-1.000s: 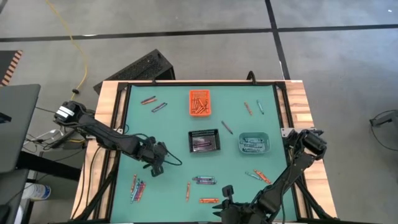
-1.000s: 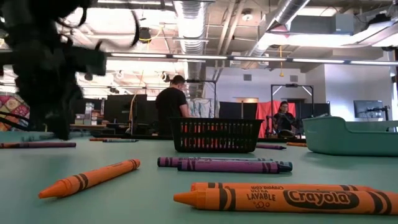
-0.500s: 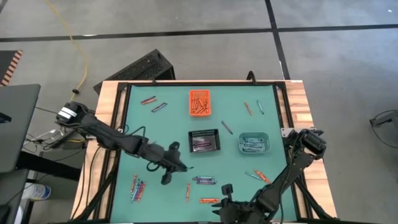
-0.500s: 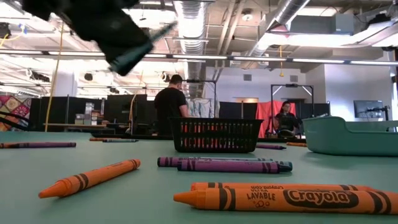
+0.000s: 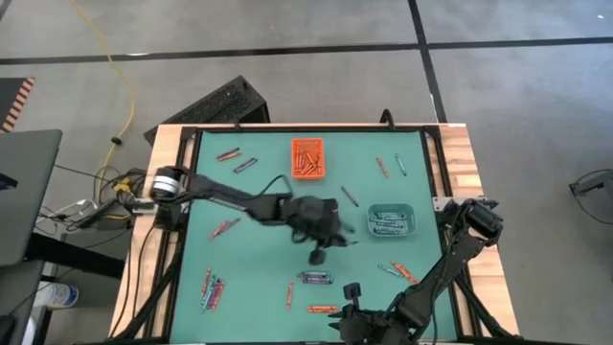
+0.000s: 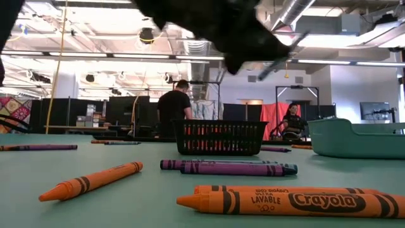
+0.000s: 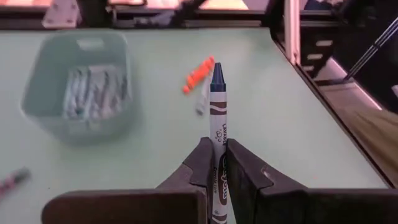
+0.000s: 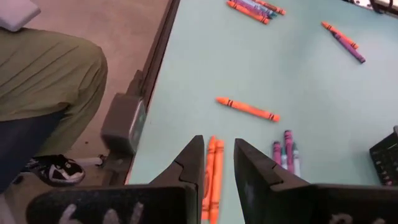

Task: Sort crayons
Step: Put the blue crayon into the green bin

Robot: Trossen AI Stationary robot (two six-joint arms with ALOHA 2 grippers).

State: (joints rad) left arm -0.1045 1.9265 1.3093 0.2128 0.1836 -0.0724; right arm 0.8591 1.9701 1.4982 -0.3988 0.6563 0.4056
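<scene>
My left gripper (image 7: pixel 216 149) hangs over the middle of the table (image 5: pixel 259 192), between the black mesh bin (image 5: pixel 305 213) and the teal bin (image 5: pixel 391 220), shut on a blue crayon (image 7: pixel 217 106). In the low view it is a dark blur (image 6: pixel 234 31) high above the table. My right gripper (image 8: pixel 214 155) waits open at the near edge, above two orange crayons (image 8: pixel 211 180) lying on the mat. The orange bin (image 5: pixel 307 158) stands at the far side. Loose crayons (image 5: pixel 314 278) lie scattered on the mat. My left gripper pinches the blue crayon's wrapped back half (image 7: pixel 217 163) between its two fingers. The crayon lies along the fingers, and its pointed tip (image 7: pixel 217 73) sticks out well past them. The fingers slant down toward the table's right side. The crayon is lifted clear of the table.
The teal bin (image 7: pixel 81 87) holds several crayons. More crayons lie at the near left (image 5: pixel 209 287), the far left (image 5: pixel 235 158), the far right (image 5: pixel 391 165) and the near right (image 5: pixel 397 271). A person's leg (image 8: pixel 43 81) stands beside the table's near edge.
My left gripper has swept from the table's left part toward the right, rising and passing near the black mesh bin toward the teal bin. It has tipped from pointing down to nearly level and rolled, carrying the blue crayon clear of the table.
</scene>
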